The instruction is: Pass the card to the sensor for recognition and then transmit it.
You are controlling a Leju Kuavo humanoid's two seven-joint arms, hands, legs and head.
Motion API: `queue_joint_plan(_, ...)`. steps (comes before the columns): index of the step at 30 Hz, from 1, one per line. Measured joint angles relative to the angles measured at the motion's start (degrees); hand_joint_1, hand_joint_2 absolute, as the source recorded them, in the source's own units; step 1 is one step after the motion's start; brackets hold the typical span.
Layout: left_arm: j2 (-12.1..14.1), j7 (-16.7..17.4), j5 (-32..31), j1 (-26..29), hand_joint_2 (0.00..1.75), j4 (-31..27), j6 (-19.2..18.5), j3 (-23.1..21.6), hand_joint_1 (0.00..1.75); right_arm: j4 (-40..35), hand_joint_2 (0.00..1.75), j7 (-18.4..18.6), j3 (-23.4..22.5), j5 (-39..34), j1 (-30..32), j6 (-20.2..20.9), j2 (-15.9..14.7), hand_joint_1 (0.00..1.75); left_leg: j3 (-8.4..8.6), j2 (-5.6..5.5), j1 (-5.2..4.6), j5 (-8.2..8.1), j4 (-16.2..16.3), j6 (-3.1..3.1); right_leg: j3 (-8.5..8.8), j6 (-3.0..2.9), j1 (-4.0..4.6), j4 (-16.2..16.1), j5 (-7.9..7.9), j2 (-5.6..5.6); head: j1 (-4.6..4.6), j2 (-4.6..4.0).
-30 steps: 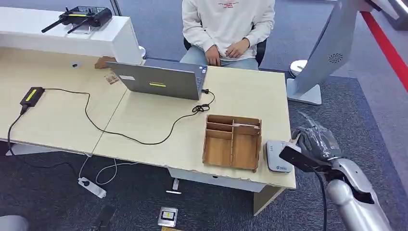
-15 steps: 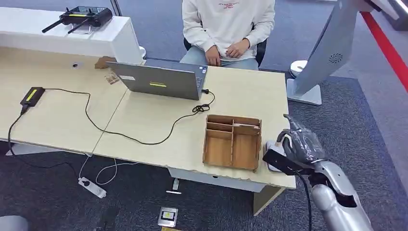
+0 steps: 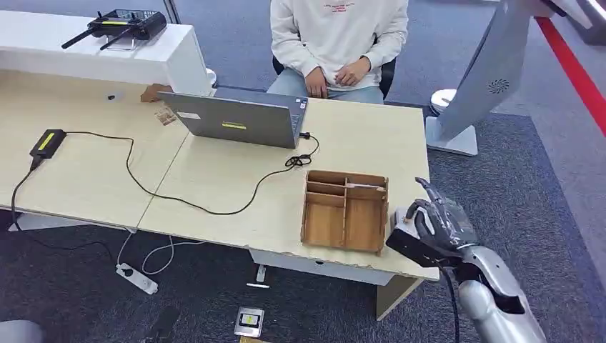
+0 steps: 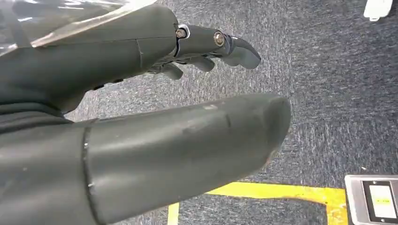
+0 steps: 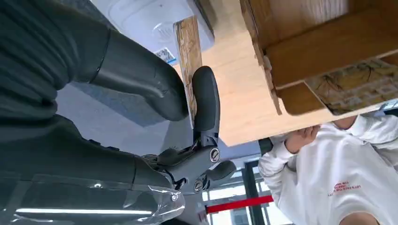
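My right hand (image 3: 433, 227) hangs over the front right corner of the desk, on top of the white-grey sensor (image 3: 398, 215), which it mostly hides. In the right wrist view it pinches a thin card (image 5: 187, 56) edge-on between the thumb (image 5: 141, 77) and a dark finger (image 5: 205, 98), close above the sensor (image 5: 141, 18). My left hand (image 4: 141, 93) hangs over the carpet with its fingers apart and nothing in it.
A wooden organizer box (image 3: 346, 211) stands just left of the sensor. Behind it are a laptop (image 3: 239, 118) and a black cable (image 3: 179, 193). A person (image 3: 336, 36) sits across the desk. A white stand (image 3: 479, 78) rises at the right.
My right hand has moved left from beside the desk to over its corner, and now covers the sensor that showed before. The person and the desk items have not moved.
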Motion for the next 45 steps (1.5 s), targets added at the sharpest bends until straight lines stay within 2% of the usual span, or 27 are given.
queue_joint_plan(16, 0.39, 0.04, -3.41, -0.04, 0.00, 0.44, 0.00, -0.04, 0.00, -1.70, 1.75, 2.91, 0.66, -1.64, 3.65, -1.70, -2.51, 1.75, 0.01, 0.00, 0.00, 0.00, 0.00, 0.00, -0.01, 0.00, 0.00, 0.00, 0.00, 0.00, 0.00, 0.00)
queue_joint_plan(45, 0.39, 0.68, -4.48, -0.06, 0.00, 0.55, 0.00, -0.04, 0.00, -3.39, 1.75, 3.39, 1.16, -1.97, 4.22, -2.32, -3.47, 1.75, 0.01, 0.00, 0.00, 0.00, 0.00, 0.00, 0.00, 0.00, 0.00, 0.00, 0.00, 0.00, 0.00, 0.00)
